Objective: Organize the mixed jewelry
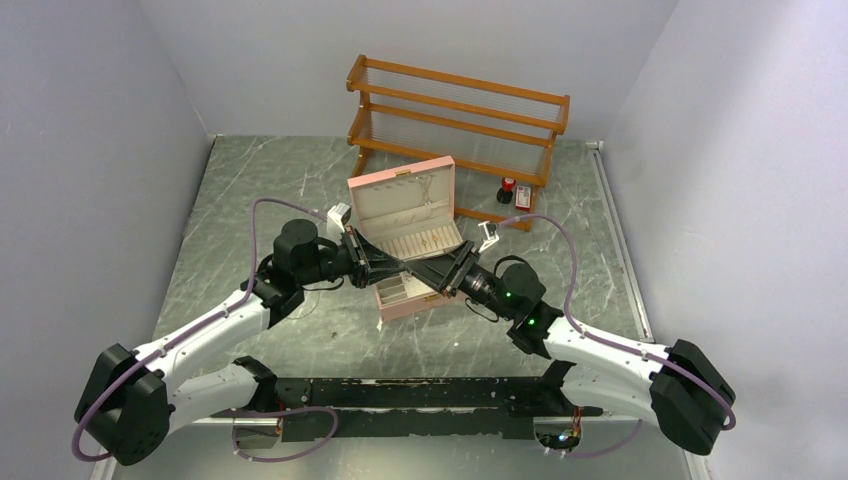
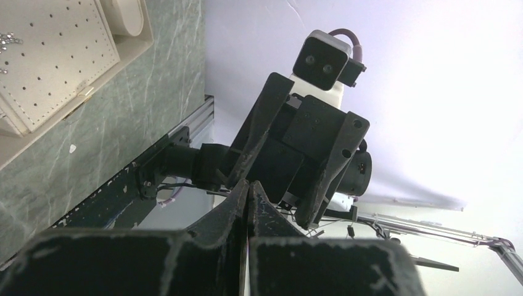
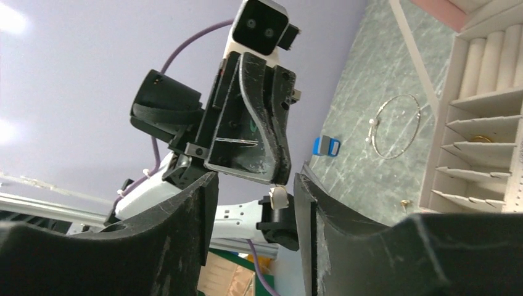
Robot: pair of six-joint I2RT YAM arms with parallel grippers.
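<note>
Right wrist view shows the thin silvery chain loop [image 3: 372, 126] lying on the green marble tabletop [image 3: 358, 74], just beside the open pink jewellery box [image 3: 439, 132]. A tiny gold ring [image 3: 481, 139] sits in one compartment. The right gripper [image 3: 256, 179] has its jaws apart. The left gripper [image 3: 277, 185], fingers pressed together, points between them.

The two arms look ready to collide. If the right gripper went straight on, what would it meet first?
The small pale, shiny piece at the tips of the left gripper: its shut fingers sit right ahead of the right gripper, in line with the gap between its open jaws. Depth is unclear, but only that piece shows between them.
</note>
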